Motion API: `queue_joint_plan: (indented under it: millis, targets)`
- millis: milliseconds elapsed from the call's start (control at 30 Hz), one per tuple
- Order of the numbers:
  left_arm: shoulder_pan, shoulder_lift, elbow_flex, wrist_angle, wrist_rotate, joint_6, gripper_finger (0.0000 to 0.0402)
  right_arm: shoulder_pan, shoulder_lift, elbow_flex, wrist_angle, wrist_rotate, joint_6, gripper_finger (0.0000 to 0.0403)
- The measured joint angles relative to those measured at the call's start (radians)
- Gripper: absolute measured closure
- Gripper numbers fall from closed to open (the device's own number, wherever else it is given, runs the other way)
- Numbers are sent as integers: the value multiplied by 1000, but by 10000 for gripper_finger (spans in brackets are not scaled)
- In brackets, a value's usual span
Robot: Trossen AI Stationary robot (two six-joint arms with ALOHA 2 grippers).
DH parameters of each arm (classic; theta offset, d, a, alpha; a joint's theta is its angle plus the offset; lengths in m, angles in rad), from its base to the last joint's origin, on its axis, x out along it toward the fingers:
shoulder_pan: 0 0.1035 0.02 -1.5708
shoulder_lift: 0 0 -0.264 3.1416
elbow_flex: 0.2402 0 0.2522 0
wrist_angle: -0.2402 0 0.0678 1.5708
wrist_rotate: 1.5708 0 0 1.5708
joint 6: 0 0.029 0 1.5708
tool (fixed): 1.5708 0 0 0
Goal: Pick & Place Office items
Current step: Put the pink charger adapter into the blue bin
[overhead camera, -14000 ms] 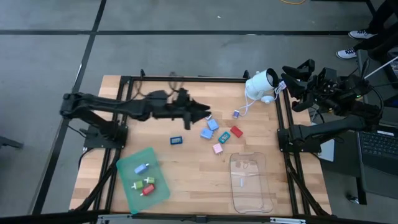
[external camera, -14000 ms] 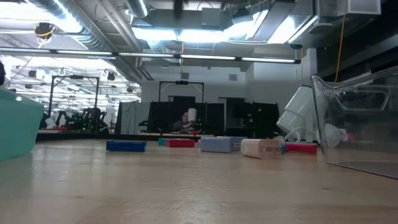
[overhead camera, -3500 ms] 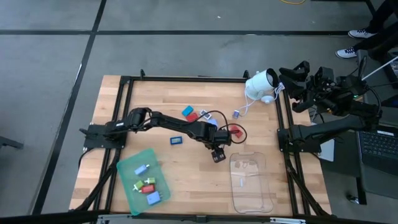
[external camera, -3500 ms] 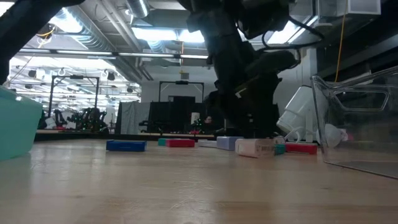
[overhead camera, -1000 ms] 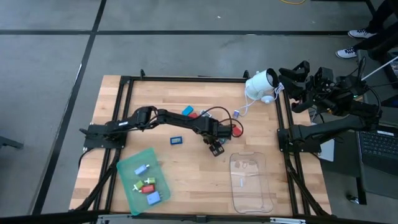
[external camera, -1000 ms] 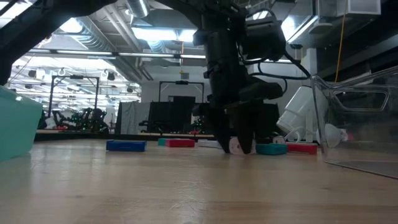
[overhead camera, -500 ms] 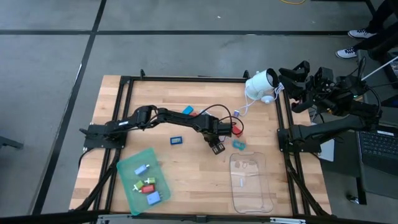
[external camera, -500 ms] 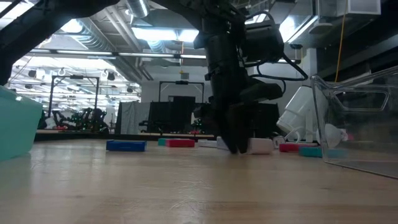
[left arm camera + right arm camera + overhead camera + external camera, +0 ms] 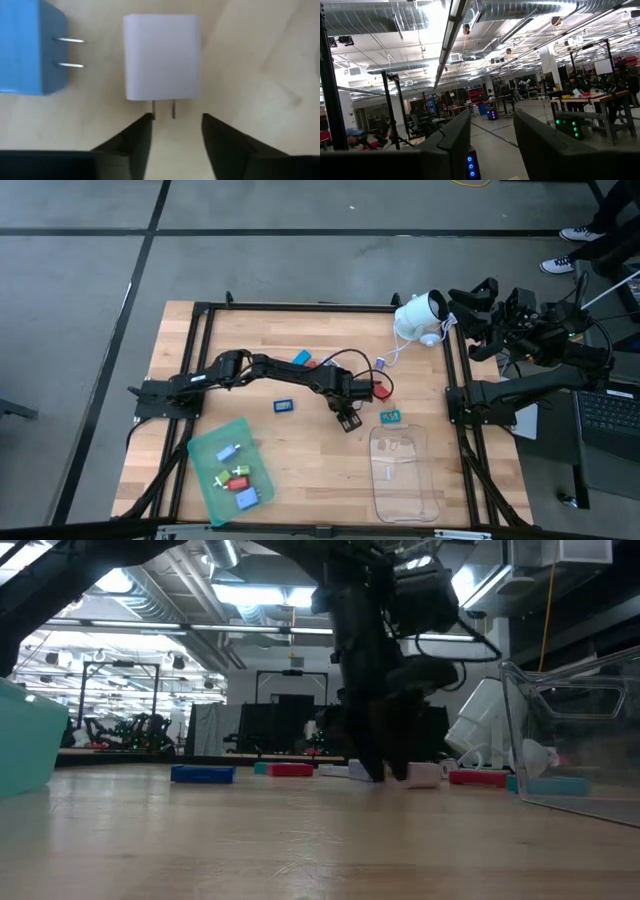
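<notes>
Left hand (image 9: 347, 420) low over the middle of the table (image 9: 300, 450), fingers parted and empty, pointing straight at a white plug adapter (image 9: 161, 56). Its two prongs sit right at the mouth of my fingers (image 9: 135, 140); the body lies just beyond them. A blue adapter (image 9: 31, 47) lies just beside the white one, prongs toward it.

Other office items: a teal piece (image 9: 390, 417) at the near edge of the clear tray (image 9: 405, 480), a red piece (image 9: 380, 391) close behind my wrist, a dark blue one (image 9: 283, 406) alone toward the green tray (image 9: 215, 442), which already holds five pieces.

Right hand (image 9: 490, 135) parked high off the table's right edge, fingers apart, holding nothing.

Risks, as I judge them:
- Closing now would catch only the prongs, a thin hold likely to twist or slip.
- Advancing with fingers touching the wood could shove the white adapter forward instead of straddling it.
- Blue adapter is near enough that a wide approach may nudge it or pinch both.
</notes>
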Motion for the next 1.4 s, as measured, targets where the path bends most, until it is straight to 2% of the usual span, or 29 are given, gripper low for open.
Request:
queue_joint_plan:
  millis: [200, 400, 733, 1000, 1233, 1400]
  targets:
    - [-5, -23, 0, -36, 18, -48, 134, 0, 0, 0, 0, -3, -1, 247]
    - [-19, -42, 1, -23, 29, -67, 86, 0, -1, 0, -7, -3, -5, 247]
    - [-2, -51, 0, -1, -25, -67, 82, 0, -1, 0, -7, -3, -3, 247]
    - [18, -52, 0, 4, -32, -36, 84, 0, -1, 0, -6, -2, 0, 247]
    - [21, -52, 0, 102, -58, 5, 84, 0, -1, 0, 1, 1, 3, 247]
    - [39, -42, 1, 103, -59, 8, 85, 0, -1, 0, 1, 1, 8, 247]
